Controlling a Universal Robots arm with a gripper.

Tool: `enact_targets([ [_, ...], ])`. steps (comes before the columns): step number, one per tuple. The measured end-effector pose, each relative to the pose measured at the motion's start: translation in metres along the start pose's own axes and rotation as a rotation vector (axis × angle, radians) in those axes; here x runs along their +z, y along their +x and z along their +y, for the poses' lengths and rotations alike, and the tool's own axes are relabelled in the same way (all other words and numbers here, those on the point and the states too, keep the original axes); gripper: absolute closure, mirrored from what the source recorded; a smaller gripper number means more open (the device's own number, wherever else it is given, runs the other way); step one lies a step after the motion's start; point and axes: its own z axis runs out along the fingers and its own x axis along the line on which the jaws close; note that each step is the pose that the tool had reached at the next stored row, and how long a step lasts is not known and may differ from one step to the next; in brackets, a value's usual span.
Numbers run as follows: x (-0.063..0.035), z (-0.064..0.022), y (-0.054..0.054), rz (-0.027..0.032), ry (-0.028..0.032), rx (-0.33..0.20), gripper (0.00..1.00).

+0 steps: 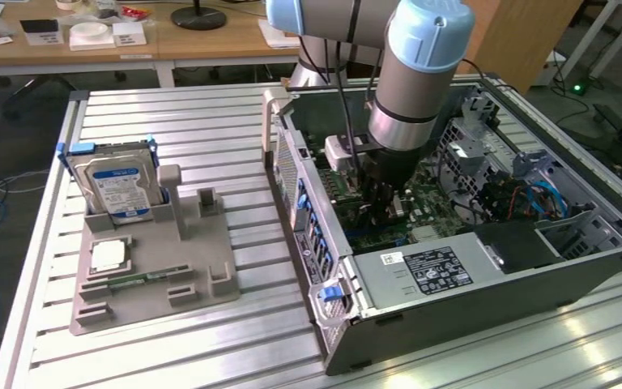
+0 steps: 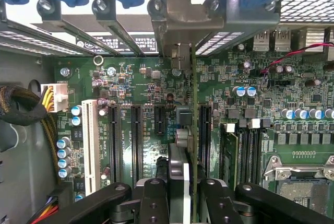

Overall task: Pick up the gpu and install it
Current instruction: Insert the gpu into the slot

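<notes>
Here the fingers (image 2: 191, 182) clench the gpu (image 2: 193, 109) edge-on — standing over the motherboard (image 2: 292, 130).

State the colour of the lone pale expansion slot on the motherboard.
White expansion slot, beside black ones; clearest in the wrist view.

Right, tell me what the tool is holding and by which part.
The tool holds the gpu by its upper edge, card standing edge-on over the motherboard slots.

Thin gpu (image 2: 193, 145) edge-on, upright over motherboard slots.
</notes>
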Motion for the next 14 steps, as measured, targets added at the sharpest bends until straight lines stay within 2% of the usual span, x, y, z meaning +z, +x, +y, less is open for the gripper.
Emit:
enact_targets([
  [14, -0.0022, -0.0001, 0.0000, 0.0000, 0.0000, 0.002, 0.72],
])
